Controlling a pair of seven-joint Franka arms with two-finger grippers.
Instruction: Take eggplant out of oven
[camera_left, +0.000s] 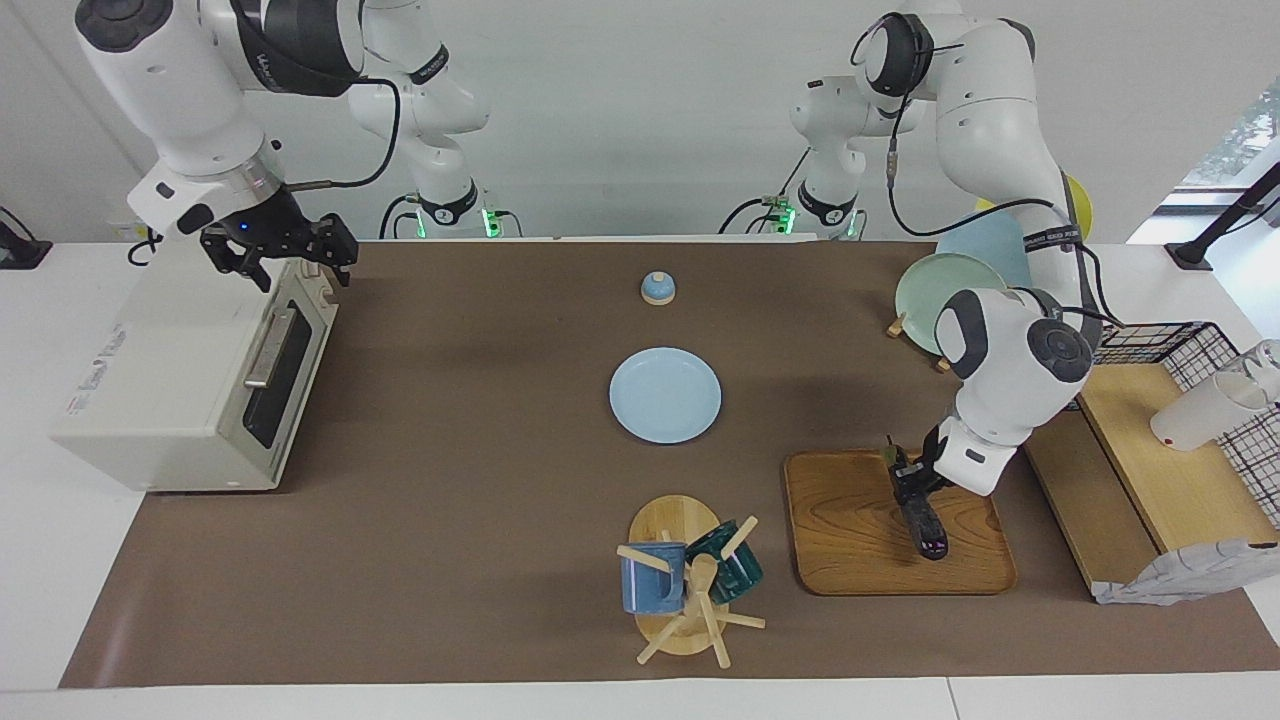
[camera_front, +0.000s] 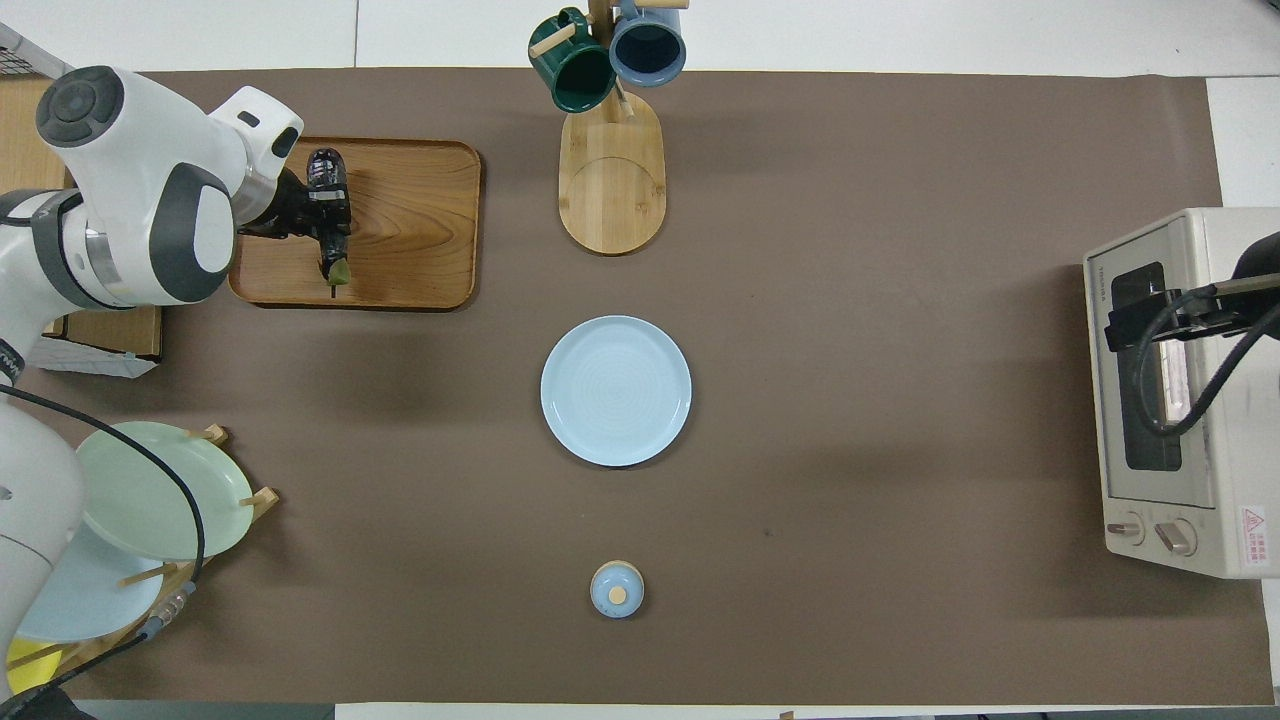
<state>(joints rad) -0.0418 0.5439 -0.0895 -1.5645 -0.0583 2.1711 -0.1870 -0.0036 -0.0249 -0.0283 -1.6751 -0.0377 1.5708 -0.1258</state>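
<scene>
The dark purple eggplant (camera_left: 928, 530) (camera_front: 325, 175) lies across the wooden tray (camera_left: 850, 540) (camera_front: 420, 220), its green stem tip pointing toward the robots. My left gripper (camera_left: 908, 482) (camera_front: 318, 225) is down at the tray, shut on the eggplant near its stem end. The off-white oven (camera_left: 170, 370) (camera_front: 1180, 400) stands at the right arm's end of the table with its door closed. My right gripper (camera_left: 285, 255) (camera_front: 1130, 325) hovers open over the top edge of the oven's door, holding nothing.
A light blue plate (camera_left: 665, 395) lies mid-table, with a small blue knobbed lid (camera_left: 657, 288) nearer the robots. A mug tree (camera_left: 685, 580) stands beside the tray. A plate rack (camera_left: 950, 290) and a black wire basket shelf (camera_left: 1170, 400) stand at the left arm's end.
</scene>
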